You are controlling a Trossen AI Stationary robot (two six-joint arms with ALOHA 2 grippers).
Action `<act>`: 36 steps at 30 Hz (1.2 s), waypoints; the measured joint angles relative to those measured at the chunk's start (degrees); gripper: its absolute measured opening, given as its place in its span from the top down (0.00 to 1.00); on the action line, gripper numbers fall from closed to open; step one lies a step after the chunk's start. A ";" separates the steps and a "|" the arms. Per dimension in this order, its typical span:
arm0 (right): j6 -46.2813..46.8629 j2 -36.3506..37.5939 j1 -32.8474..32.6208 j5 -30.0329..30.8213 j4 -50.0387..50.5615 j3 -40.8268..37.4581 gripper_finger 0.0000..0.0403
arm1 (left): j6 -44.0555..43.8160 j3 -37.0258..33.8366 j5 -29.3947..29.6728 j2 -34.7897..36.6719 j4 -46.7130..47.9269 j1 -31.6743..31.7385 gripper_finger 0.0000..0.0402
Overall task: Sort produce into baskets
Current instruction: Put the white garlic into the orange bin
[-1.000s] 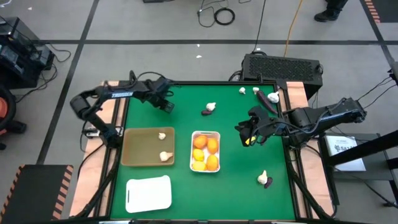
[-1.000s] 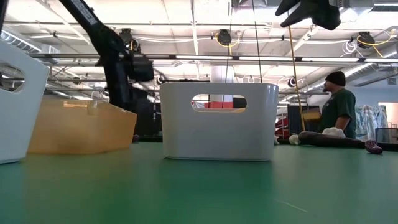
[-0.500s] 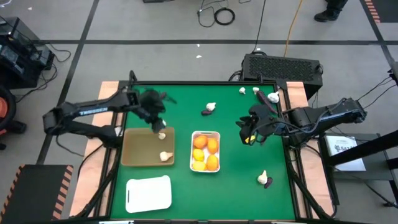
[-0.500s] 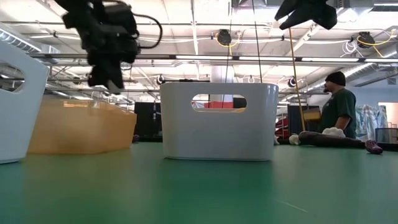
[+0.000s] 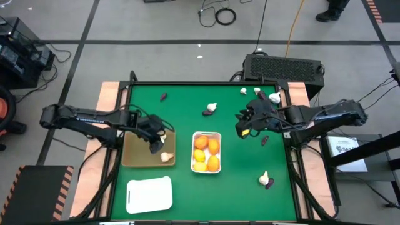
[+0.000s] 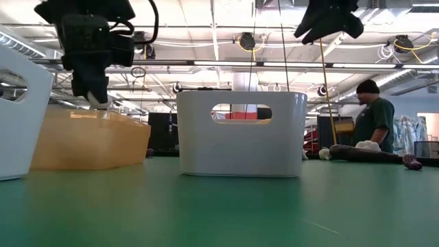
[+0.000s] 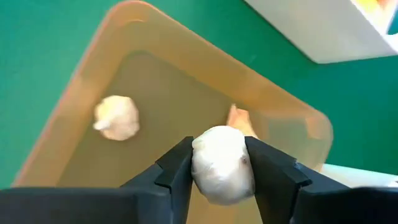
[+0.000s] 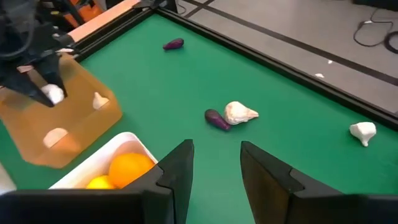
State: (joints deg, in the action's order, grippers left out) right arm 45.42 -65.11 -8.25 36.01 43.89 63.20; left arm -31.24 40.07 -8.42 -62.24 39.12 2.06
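Note:
My left gripper (image 5: 156, 143) is shut on a whitish garlic bulb (image 7: 221, 169) over the tan square tray (image 5: 136, 156). Two more bulbs lie in this tray (image 7: 116, 117) (image 8: 56, 137). A white tray (image 5: 217, 135) holds several orange and yellow fruits (image 5: 207, 153). A second white tray (image 5: 149, 194) stands near the front edge. My right gripper (image 8: 214, 171) is open and empty, above the green table right of the fruit tray; it also shows in the high view (image 5: 245, 127). My left gripper pinches the garlic bulb by two opposite sides (image 7: 200, 163) between its two fingers. The fingers come from above, pointing down into the tan tray. The bulb is lifted clear of the tray's floor.
Loose produce lies on the table: a purple vegetable (image 5: 164, 97) at the far left, a garlic and a purple one (image 5: 211, 108) mid-far, garlic bulbs (image 5: 274, 97) at the far right, a purple one (image 5: 264, 139), and a pair (image 5: 265, 180) near right. A person (image 6: 374, 113) stands beyond the table.
My left gripper has gone from the table's far left part toward the near edge and up, to over the tan tray. My right gripper has shifted a little toward the far edge.

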 joint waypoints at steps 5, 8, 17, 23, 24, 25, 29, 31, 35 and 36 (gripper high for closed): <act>-0.21 -2.34 1.16 -3.28 -2.06 0.00 0.70 | -0.02 0.00 1.58 0.00 -0.05 -1.41 0.55; -1.22 -3.60 1.20 -6.93 -3.46 0.00 0.70 | -0.02 0.05 1.56 0.00 -0.06 -1.44 0.51; 3.43 -4.96 1.17 -17.34 -3.09 0.00 0.70 | -0.19 3.85 1.46 0.02 -8.73 -1.35 0.49; 15.47 -5.45 -2.23 -33.91 2.20 0.02 0.70 | 2.92 4.20 4.38 -0.08 -29.24 -1.35 0.49; 17.65 -5.67 -3.35 -34.81 3.02 0.02 0.70 | 4.38 4.20 5.36 -0.30 -32.35 -1.34 0.49; 19.57 -5.81 -4.65 -34.92 4.00 0.02 0.70 | 5.81 4.24 6.22 -0.42 -34.95 -1.33 0.49; 26.11 -6.87 -9.50 -34.87 5.64 0.04 0.70 | 9.63 4.24 9.19 -0.42 -42.21 -0.97 0.49; 30.04 -7.52 -12.14 -34.91 6.36 0.03 0.70 | 10.59 4.24 9.46 -0.42 -43.81 -0.37 0.49; 38.38 -8.60 -17.60 -36.22 7.29 0.03 0.70 | 10.69 4.24 9.50 -0.42 -44.01 0.75 0.49; 40.66 -8.99 -18.99 -36.84 7.49 0.04 0.70 | 10.69 4.24 9.48 -0.42 -43.68 0.94 0.49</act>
State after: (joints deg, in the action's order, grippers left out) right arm 86.08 -74.10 -27.24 -0.83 51.38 63.24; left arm -20.56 44.31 1.06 -62.65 -4.56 3.00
